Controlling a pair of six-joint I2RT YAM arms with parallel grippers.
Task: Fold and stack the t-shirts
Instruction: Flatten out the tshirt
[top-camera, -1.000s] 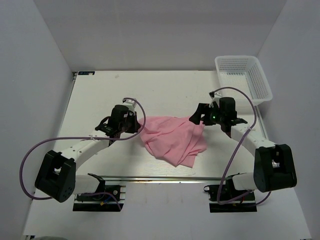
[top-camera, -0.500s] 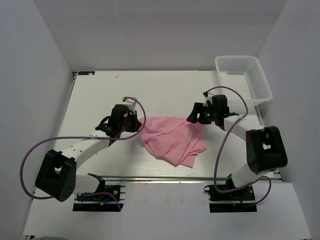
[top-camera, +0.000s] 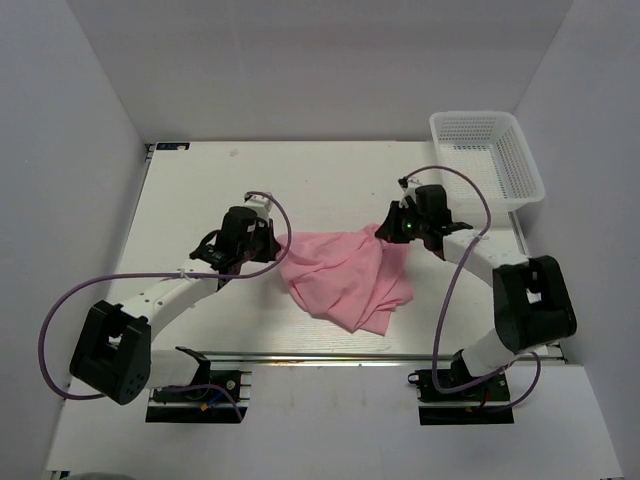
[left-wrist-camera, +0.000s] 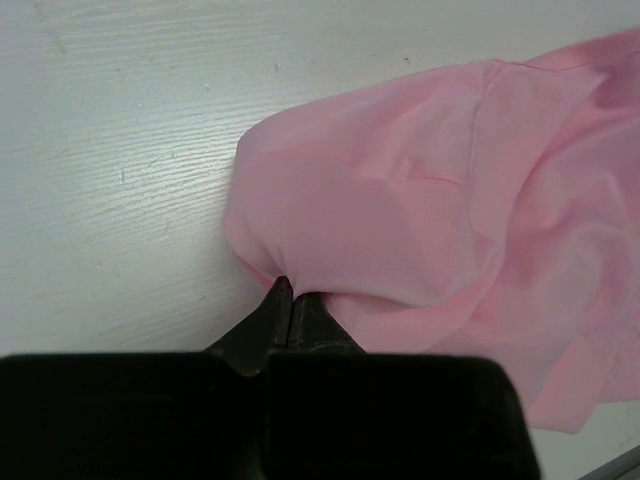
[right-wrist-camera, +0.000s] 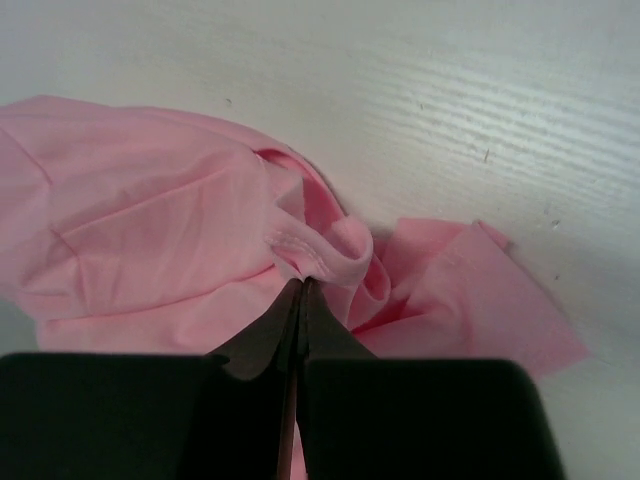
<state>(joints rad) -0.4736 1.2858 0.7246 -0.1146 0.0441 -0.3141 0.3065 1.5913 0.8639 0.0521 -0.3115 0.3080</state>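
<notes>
Right gripper (top-camera: 386, 231) has come in over the last sec. It was off the cloth on the basket side w/ jaws wide apart, and now it's on the cloth w/ jaws pinched together. Wrist cam shows a ridge of fabric nipped btw the tips, prob. collar or hem, can't say which. Elbow has swung in too. Left gripper (top-camera: 277, 250) hasn't budged: it's clamped on the shirt edge farthest from the basket, tips together w/ cloth bunched in them.

T-shirt (top-camera: 345, 280) lies on the table (top-camera: 300, 180), well apart from the white mesh basket (top-camera: 470, 116). In the top cam it sits down and to the left of the basket, closer to my bases than the basket is. It's a crumpled heap, not spread. Layers lap over each other, and one flap pokes out on the side away from the basket, toward the near edge. The corner nearest the basket is drawn up a bit where I've got it.

Progress, my read: early.
- Done: both grips are on, one at each end of the heap.
- Not done: no fold made, nothing stacked, and only one shirt in view.
- Left to do: pull the two ends apart to open the shirt flat, sort the sleeves, fold, then set it down as the base of the stack.

Can't tell whether either pinch has one layer or several, so the spread may come out twisted and need a re-grip.
</notes>
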